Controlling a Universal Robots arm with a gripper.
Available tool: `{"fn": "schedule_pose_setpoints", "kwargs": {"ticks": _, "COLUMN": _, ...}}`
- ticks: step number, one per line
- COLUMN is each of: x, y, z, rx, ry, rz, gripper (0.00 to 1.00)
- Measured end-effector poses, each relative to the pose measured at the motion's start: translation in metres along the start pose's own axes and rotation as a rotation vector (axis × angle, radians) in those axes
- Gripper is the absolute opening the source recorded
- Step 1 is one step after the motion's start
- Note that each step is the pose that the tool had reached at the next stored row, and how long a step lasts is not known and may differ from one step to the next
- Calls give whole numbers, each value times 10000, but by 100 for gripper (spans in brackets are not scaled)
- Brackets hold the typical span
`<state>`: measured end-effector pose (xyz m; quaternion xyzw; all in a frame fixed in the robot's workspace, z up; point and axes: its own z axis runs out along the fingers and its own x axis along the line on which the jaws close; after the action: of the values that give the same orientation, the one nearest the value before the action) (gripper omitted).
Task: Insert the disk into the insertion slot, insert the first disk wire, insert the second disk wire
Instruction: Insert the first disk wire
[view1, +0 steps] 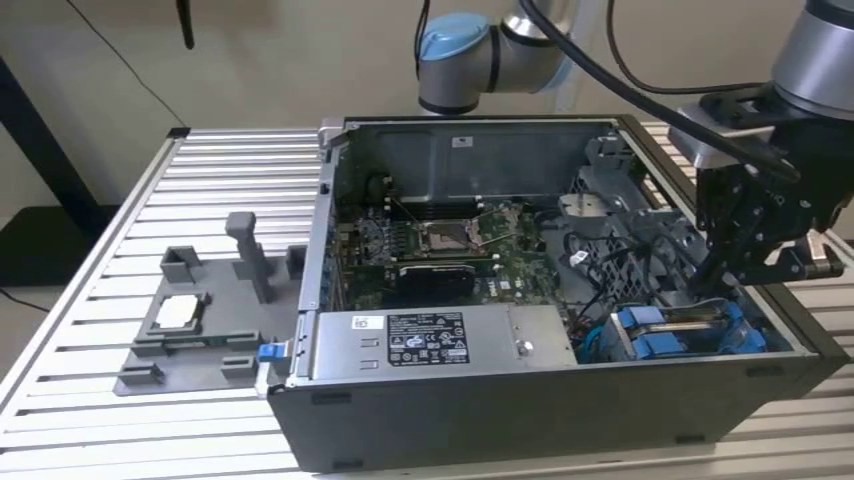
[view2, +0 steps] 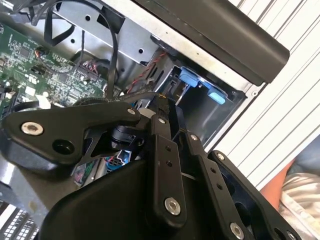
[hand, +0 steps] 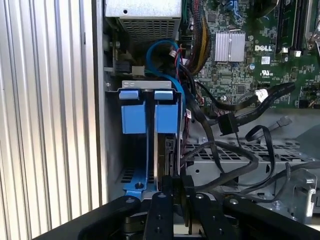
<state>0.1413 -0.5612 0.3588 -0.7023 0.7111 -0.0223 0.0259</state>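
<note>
The gripper, jaws drawn together, sits just behind the disk, which stands edge-on in the insertion slot, long axis pointing straight away.

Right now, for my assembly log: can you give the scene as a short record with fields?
surface: slatted metal table
case: open computer case, motherboard exposed
disk: disk in its blue carrier, on edge in the drive cage, near the power supply
gripper: gripper lowered into the case, at the disk's end
cables: black cables loose beside the cage
outside case: grey fixture on the table, at the exterior view's left
</note>
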Motion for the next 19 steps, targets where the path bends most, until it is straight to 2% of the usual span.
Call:
{"fn": "schedule_pose_setpoints", "kwargs": {"ticks": 5, "x": 0, "y": -32, "z": 57, "rx": -48, "ry": 21, "rz": 126, "gripper": 19}}
{"fn": "schedule_pose_setpoints", "kwargs": {"ticks": 10, "x": 0, "y": -36, "z": 102, "rx": -83, "ry": 68, "rz": 385, "gripper": 19}}
{"fn": "schedule_pose_setpoints", "kwargs": {"ticks": 14, "x": 1, "y": -35, "z": 160, "rx": -88, "ry": 92, "rz": 450, "gripper": 19}}
{"fn": "schedule_pose_setpoints", "kwargs": {"ticks": 16, "x": 0, "y": -34, "z": 187, "rx": -87, "ry": 121, "rz": 448, "gripper": 19}}
{"fn": "schedule_pose_setpoints", "kwargs": {"ticks": 19, "x": 1, "y": -34, "z": 199, "rx": -88, "ry": 122, "rz": 449, "gripper": 19}}
